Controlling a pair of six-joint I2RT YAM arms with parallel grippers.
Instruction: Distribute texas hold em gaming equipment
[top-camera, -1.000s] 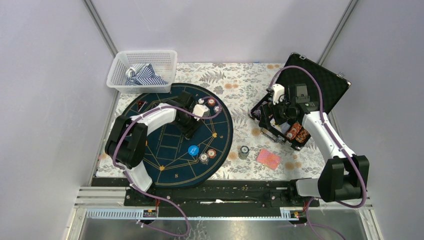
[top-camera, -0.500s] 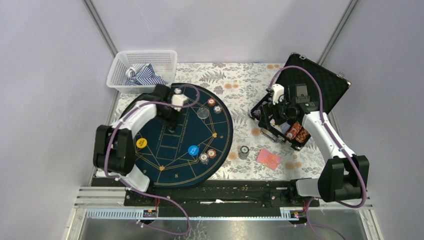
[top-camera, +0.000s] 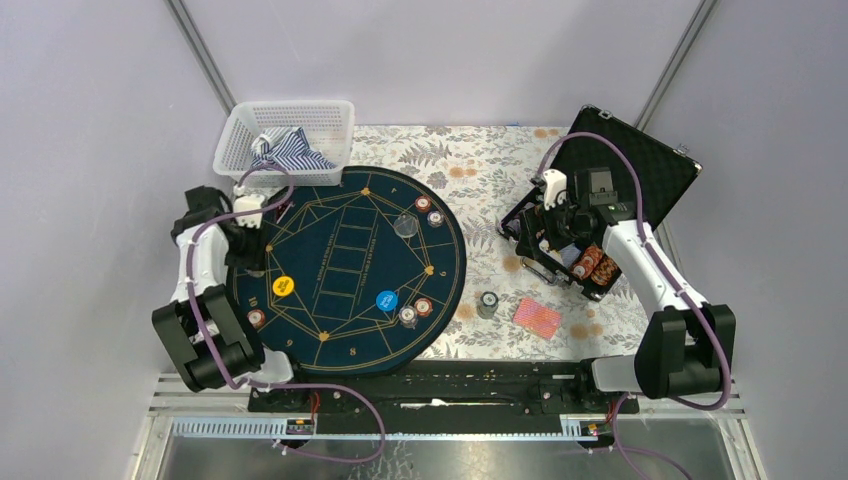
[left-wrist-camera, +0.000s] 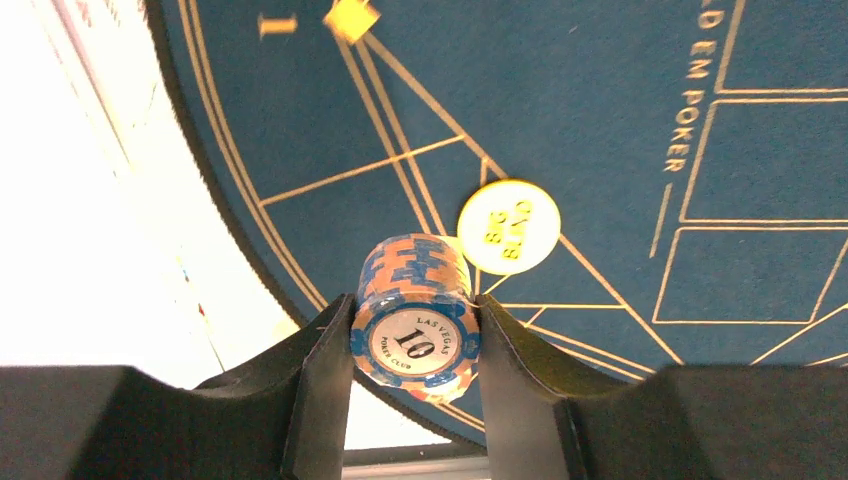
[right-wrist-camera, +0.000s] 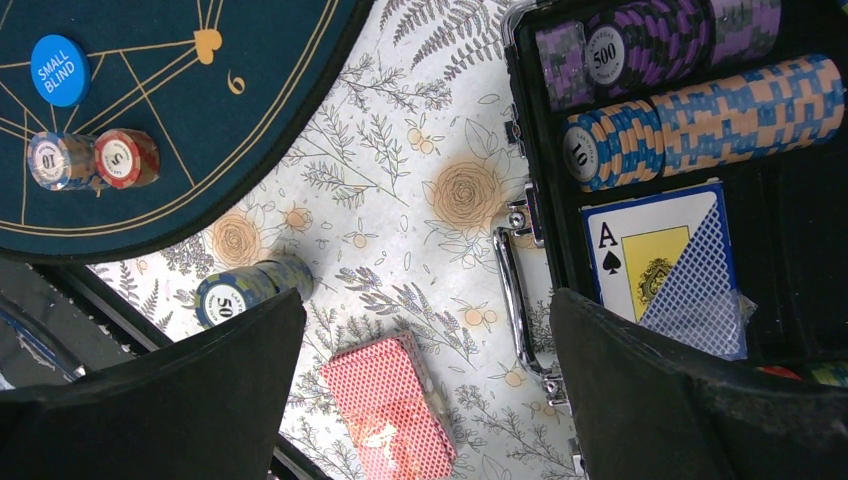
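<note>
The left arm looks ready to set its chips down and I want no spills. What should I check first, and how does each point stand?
1. Left hand grips the orange-and-blue chip stack squarely: ok.
2. Stack hangs over the blue mat, not the floral cloth: cannot tell, it is near the rim.
3. Yellow disc clear of the drop spot: cannot tell, it lies close by.
4. Height of the stack above the mat: cannot tell.
5. Right hand open, away from the mat: ok.
</note>
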